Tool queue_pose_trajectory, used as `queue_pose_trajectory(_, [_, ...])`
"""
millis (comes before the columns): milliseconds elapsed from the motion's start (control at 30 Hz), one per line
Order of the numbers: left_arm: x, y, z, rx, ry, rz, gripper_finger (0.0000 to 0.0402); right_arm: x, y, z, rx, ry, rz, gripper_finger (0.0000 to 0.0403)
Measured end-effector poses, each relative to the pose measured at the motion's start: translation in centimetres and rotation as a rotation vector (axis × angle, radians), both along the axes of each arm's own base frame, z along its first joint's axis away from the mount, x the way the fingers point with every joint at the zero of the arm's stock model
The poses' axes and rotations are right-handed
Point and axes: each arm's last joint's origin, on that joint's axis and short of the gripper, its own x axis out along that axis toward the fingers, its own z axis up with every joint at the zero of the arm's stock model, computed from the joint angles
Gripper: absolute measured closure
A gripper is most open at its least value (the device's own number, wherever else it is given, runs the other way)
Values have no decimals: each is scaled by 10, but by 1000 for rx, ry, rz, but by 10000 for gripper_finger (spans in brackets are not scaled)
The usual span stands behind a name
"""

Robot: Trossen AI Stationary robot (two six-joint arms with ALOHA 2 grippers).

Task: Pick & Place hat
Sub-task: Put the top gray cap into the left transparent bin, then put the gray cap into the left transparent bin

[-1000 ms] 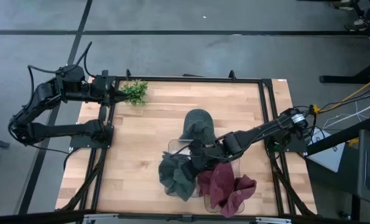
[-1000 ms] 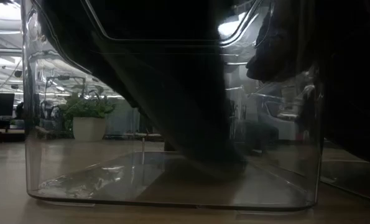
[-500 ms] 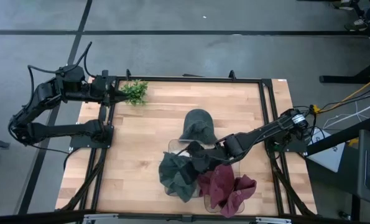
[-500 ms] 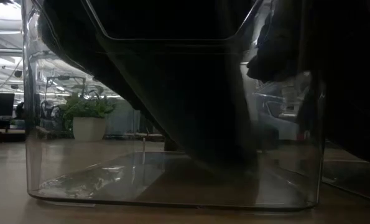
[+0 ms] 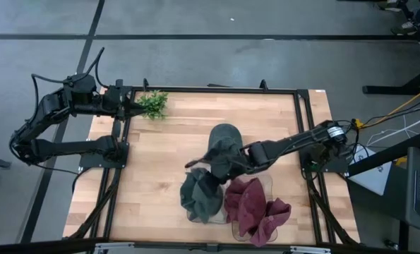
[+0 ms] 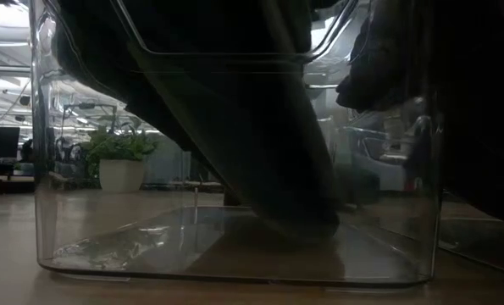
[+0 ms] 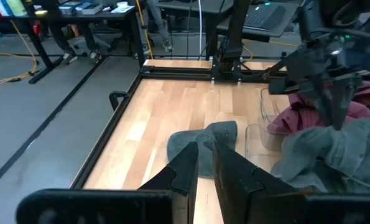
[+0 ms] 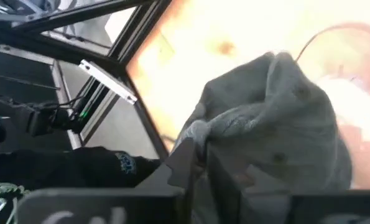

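Observation:
A grey-green hat point(image 5: 202, 197) hangs into a clear bin point(image 6: 40, 169) near the table's near edge. Its lower end point(image 6: 307, 224) rests on the bin's floor. My right gripper point(image 5: 220, 168) stands over the bin's far side, just opened above this hat, and appears in the left wrist view as the right gripper point(image 7: 337, 102). A second green hat point(image 5: 225, 136) lies flat on the wood just beyond it. Maroon hats point(image 5: 255, 212) fill a neighbouring bin. My left gripper point(image 5: 128, 106) waits shut at the far left corner. My right gripper holds nothing between its two fingers. It comes from above, pointing down. The hat lies below the fingers, with its lower part inside the clear bin.
A small green plant point(image 5: 153, 104) stands at the far left corner beside my left gripper. Black frame rails point(image 5: 301, 127) run along the table's sides. Bare wood lies open across the table's left half point(image 5: 153, 162).
My right gripper has moved from above the bins toward the table's far edge. The grey-green hat has stayed in the bin.

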Motion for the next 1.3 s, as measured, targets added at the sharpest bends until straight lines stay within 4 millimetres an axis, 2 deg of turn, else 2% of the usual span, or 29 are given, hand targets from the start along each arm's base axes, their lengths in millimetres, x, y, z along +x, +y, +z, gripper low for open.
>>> queue_pose_trajectory(233, [0,0,0,0,1,0,359,4,-14,0,51,21,68,306])
queue_pose_trajectory(333, [0,0,-1,-3,7,0,359,3,-12,0,74,30,144,297])
queue_pose_trajectory(467, [-1,0,-2,-7,16,0,359,0,-17,5,-10,49,134,296])
queue_pose_trajectory(700, [-1,0,-2,-12,25,0,359,-14,-53,16,-203,243,-28,295])
queue_pose_trajectory(800, [-1,0,-2,-12,24,0,359,-24,-70,20,-264,361,-37,295])
queue_pose_trajectory(1033, [-1,0,-2,-32,20,14,359,-44,-102,13,-333,597,139,295])
queue_pose_trajectory(1300, [0,1,-2,-59,12,36,359,-61,-133,-12,-258,696,416,295])
